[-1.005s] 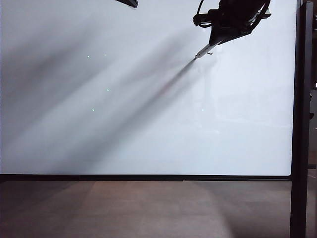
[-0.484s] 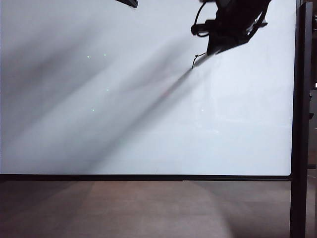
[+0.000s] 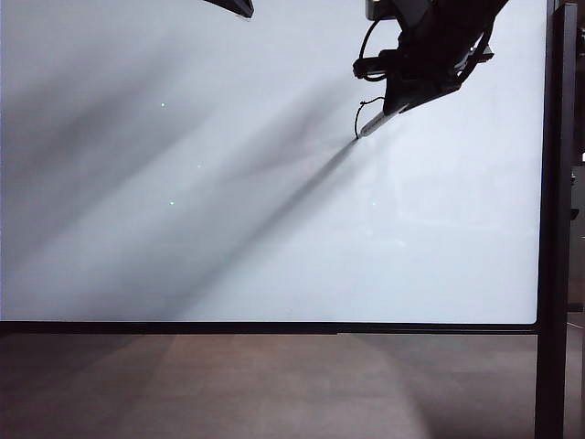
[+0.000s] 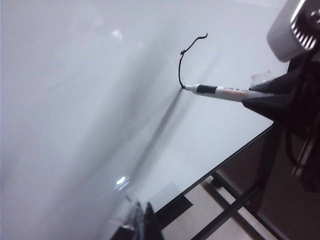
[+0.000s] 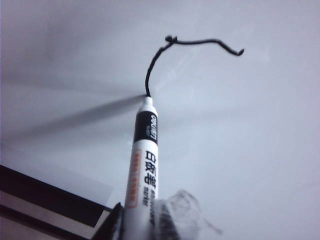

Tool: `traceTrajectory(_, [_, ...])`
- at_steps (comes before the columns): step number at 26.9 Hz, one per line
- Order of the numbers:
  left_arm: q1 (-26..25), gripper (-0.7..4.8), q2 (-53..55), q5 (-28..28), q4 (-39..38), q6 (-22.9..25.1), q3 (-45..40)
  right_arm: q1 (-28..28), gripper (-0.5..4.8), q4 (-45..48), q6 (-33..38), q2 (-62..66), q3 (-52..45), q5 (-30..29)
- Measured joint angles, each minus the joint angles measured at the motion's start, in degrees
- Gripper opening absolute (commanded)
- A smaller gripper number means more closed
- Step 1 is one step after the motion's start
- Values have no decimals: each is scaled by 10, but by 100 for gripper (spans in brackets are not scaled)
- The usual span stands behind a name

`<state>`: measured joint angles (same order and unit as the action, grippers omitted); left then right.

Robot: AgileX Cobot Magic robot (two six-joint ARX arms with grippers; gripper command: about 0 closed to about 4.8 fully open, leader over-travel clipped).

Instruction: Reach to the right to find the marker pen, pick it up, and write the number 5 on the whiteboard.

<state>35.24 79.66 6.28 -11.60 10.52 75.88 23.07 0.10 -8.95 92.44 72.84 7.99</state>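
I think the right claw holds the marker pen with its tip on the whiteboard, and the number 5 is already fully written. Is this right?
Not quite. The right claw does hold the marker pen with its tip on the whiteboard, but the number 5 is only begun: the right wrist view shows just a top stroke and a downstroke. The left claw hangs apart.

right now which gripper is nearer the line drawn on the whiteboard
Right. The right gripper holds the marker pen with its tip at the line's lower end on the whiteboard. The left gripper sits far off at the top edge.
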Motion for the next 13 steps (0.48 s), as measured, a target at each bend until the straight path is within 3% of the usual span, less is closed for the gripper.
traceTrajectory(13, [0, -5, 0, 0, -2, 0, 0, -29, -6, -13, -1, -12, -3, -7])
